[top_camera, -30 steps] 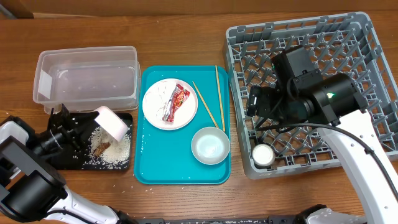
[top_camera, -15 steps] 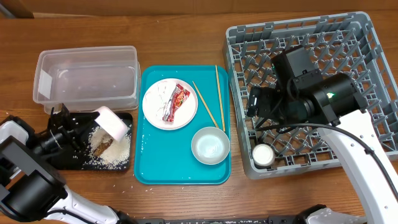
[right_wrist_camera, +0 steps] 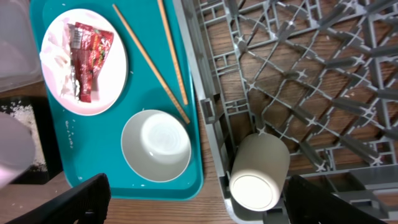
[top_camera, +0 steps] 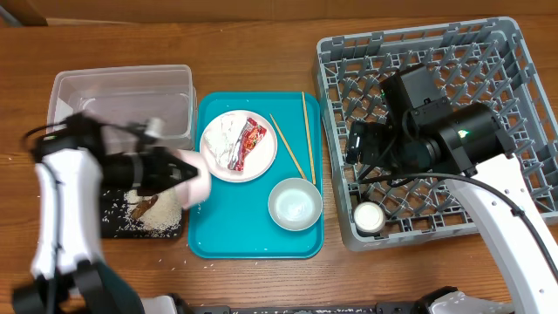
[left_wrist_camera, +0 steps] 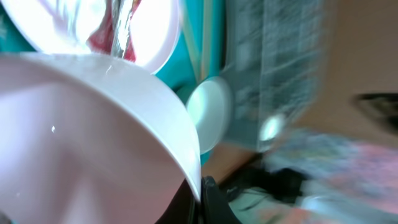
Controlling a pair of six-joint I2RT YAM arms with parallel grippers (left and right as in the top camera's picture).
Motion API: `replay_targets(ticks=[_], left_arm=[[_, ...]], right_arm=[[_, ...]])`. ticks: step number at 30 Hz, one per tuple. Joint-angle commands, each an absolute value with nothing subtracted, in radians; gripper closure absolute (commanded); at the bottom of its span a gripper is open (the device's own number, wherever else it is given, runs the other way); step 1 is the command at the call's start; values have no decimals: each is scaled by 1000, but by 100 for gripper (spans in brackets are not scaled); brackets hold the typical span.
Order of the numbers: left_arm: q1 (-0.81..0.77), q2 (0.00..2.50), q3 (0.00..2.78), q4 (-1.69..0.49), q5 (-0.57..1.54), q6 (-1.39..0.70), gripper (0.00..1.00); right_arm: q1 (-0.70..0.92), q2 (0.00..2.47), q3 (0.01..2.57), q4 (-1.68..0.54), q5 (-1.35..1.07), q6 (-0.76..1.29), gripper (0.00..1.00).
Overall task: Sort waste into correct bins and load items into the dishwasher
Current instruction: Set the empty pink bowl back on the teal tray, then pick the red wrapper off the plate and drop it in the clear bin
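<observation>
The left claw (top_camera: 166, 170) grips the pink bowl (top_camera: 193, 177) by its rim, tilted at the black tray's (top_camera: 131, 237) right rim near the bench's (top_camera: 261, 35) left edge, likely to shed rice (top_camera: 166, 212), while the right claw (right_wrist_camera: 200, 202) hangs wide open over the rack (top_camera: 488, 52).

A: Overhead is bright and even, with soft light from above and faint shadows on the tabletop (top_camera: 261, 44). Left arm (top_camera: 59, 187) and pinkish bowl (top_camera: 193, 174) are smeared by motion blur. Right arm (top_camera: 453, 139) is crisp.
B: Glare?
A: Mild sheen on the clear tub (top_camera: 122, 109), nothing blown out.
B: Left wrist?
A: Heavy blur. Bowl is close up and out of focus, with tiny bright specks. Dish rack (left_wrist_camera: 273, 56) is streaked.
B: Right wrist?
A: Sharp, evenly lit, only soft shadows under the rack bars.
</observation>
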State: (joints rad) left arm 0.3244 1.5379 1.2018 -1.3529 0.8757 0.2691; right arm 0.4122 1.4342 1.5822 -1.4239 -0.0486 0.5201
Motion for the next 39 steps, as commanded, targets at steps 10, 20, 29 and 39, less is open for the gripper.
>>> replay_targets(ticks=[10,20,29,39], left_arm=[[-618,1464,1102,-1198,-153,-765,96],[-627,1657,1100,-1131,-58,-753,63],[-400,1564,1412,-1391,-86,-628,19],[-344,1657,1287,-907,-41,-287,26]], right_arm=[[411,1416,1605,-1418,-51,520,8],[411,1416,1605,-1401,-51,519,3],[471,1432,1604,-1197,-144,459,5],[486,1468,1604,-1221,-133,464,0]])
